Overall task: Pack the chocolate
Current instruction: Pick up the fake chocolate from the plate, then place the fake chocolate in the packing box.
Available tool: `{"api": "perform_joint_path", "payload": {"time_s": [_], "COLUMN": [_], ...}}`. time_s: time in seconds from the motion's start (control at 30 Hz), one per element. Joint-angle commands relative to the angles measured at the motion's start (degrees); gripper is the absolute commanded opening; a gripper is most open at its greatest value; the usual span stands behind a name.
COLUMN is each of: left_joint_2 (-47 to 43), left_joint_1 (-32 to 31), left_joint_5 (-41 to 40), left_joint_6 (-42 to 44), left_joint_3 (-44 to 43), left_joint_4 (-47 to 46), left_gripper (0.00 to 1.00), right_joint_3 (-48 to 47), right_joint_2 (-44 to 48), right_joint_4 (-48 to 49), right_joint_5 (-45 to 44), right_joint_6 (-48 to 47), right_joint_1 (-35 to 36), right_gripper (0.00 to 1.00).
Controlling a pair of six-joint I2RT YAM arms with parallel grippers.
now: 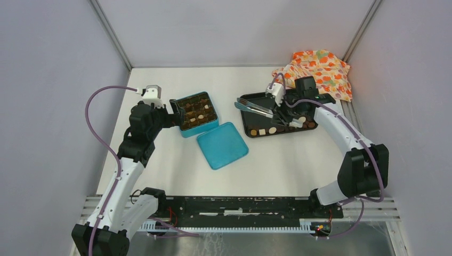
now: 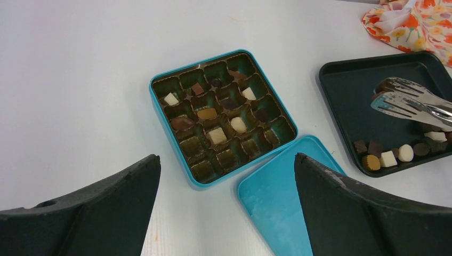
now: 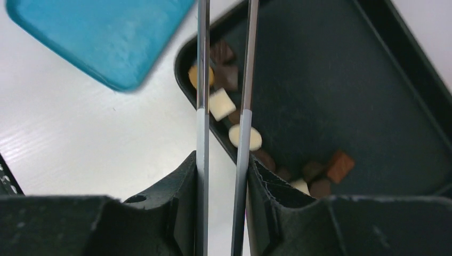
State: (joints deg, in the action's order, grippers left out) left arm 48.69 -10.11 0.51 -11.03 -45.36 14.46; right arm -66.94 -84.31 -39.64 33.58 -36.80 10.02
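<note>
Chocolate (image 2: pixel 392 157): a row of loose pieces lies along the near wall of the black tray (image 2: pixel 341 69). Several more already sit in separate cells of the teal box (image 2: pixel 151 90), with many cells vacant — packing judged part done. The lid (image 2: pixel 272 197) lies off, just beside the box, so the cells are reachable. The right hand (image 3: pixel 224 170) is clamped on the metal tongs (image 2: pixel 410 101), their arms pressed between its fingers and their tips over the tray; a brown piece is seen between the tips. The left hand (image 2: pixel 225 158) is spread wide, holding nothing, in the air near the box, not touching it. All rest on the white surface (image 1: pixel 277 170).
</note>
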Motion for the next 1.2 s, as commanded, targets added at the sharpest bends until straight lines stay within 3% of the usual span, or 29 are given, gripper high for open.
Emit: {"api": "perform_joint_path", "payload": {"time_s": [0.0, 0.27, 0.47, 1.07, 1.17], "left_joint_2": [-0.9, -1.1, -1.5, -1.4, -1.2], "left_joint_1": [-0.2, -0.3, -0.2, -0.2, -0.2], "left_joint_5": [-0.3, -2.9, -3.7, -3.1, -3.1], "left_joint_6": [3.1, 3.4, 3.4, 3.3, 3.3], "left_joint_3": [-1.0, -0.9, -0.7, -0.7, -0.7], "left_joint_4": [-0.7, -0.7, -0.8, -1.0, -1.0], "left_gripper": [1.00, 1.00, 1.00, 1.00, 1.00], "right_joint_3": [-7.2, -18.6, -28.4, -40.3, -40.9], "right_joint_2": [-3.4, -13.8, -22.5, -36.4, -37.4], "right_joint_4": [5.7, 6.4, 6.0, 6.7, 6.7], "right_joint_5": [3.9, 2.1, -0.4, -5.2, -5.8], "right_joint_6": [3.9, 6.1, 8.8, 15.1, 15.3], "right_joint_1": [6.7, 21.2, 27.7, 31.5, 31.6], "right_gripper": [0.08, 0.09, 0.10, 0.18, 0.23]}}
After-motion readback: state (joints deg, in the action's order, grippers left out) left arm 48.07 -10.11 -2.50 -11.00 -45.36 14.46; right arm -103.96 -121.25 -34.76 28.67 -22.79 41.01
